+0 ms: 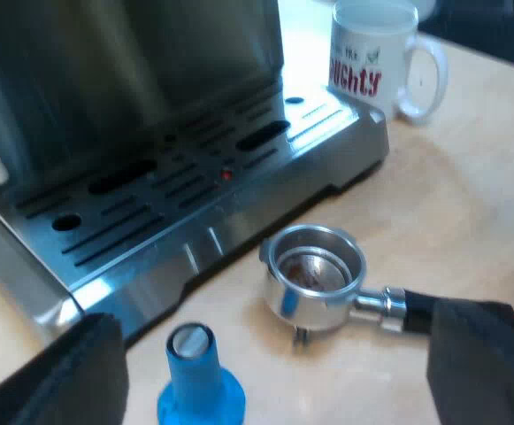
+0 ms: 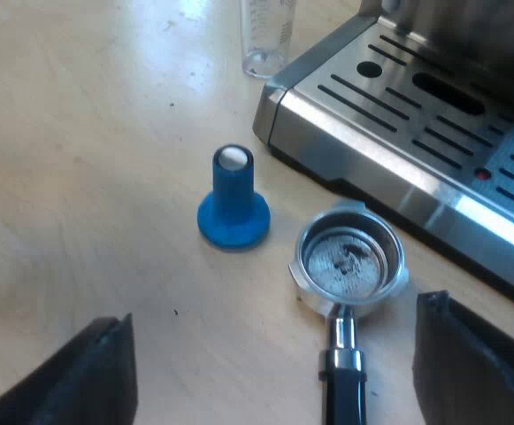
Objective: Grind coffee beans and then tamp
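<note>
The metal holder (image 1: 314, 274) lies loose on the wooden table just before the espresso machine's drip tray (image 1: 177, 190), with a little dark residue in its basket. Its dark handle (image 1: 411, 308) runs under one finger of my left gripper (image 1: 274, 367), which hovers open above the holder and the blue tamper (image 1: 196, 376). My right gripper (image 2: 279, 372) is open too, above the holder's handle (image 2: 343, 390). The holder's basket (image 2: 349, 258) sits beside the upright blue tamper (image 2: 233, 211), apart from it. Neither gripper holds anything.
A white mug (image 1: 382, 55) with red lettering stands by the corner of the drip tray. A clear measuring glass (image 2: 268, 35) stands at another corner of the drip tray (image 2: 416, 133). Bare wooden table (image 2: 80, 177) lies beyond the tamper.
</note>
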